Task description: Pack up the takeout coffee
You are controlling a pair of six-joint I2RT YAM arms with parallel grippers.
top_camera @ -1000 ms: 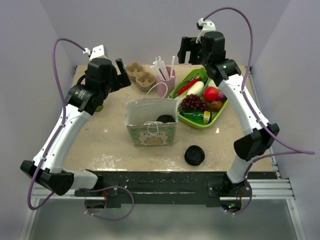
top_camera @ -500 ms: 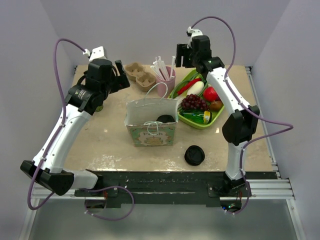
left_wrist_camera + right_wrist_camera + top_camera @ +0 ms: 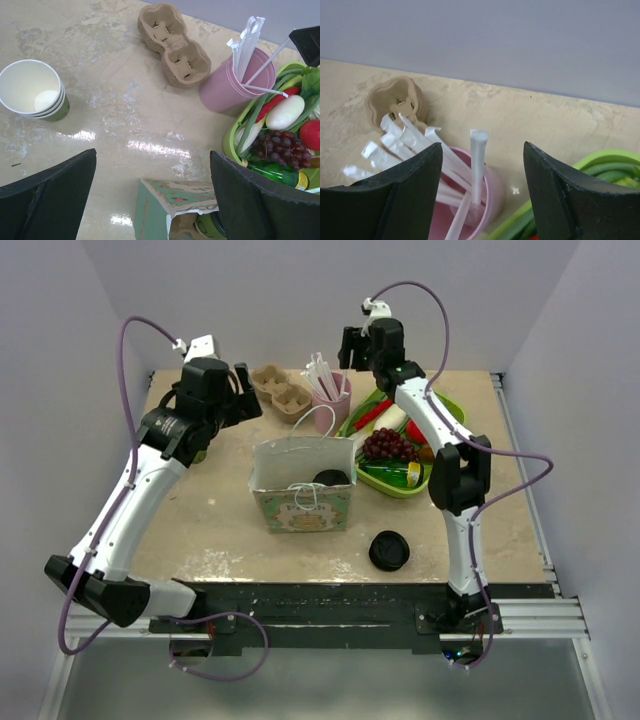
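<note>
coffee point(image 3: 331, 478): inside the bag point(image 3: 300, 502), lid up | left fingers point(image 3: 47, 200): spread, empty, behind the bag | right fingers point(image 3: 395, 200): spread above the straws point(image 3: 478, 160) behind the bag | risk: close off-centre and you grab several straws or tip their pink cup point(image 3: 492, 197)

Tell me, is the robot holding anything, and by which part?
Nothing is held. The left gripper is open above the table; the right gripper is open over the straws in the pink cup, gripping none.

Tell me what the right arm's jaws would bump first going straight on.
Probably the wrapped straws sticking up from the pink cup; one stands right in the gap between the jaws. Depth is hard to judge here.
</note>
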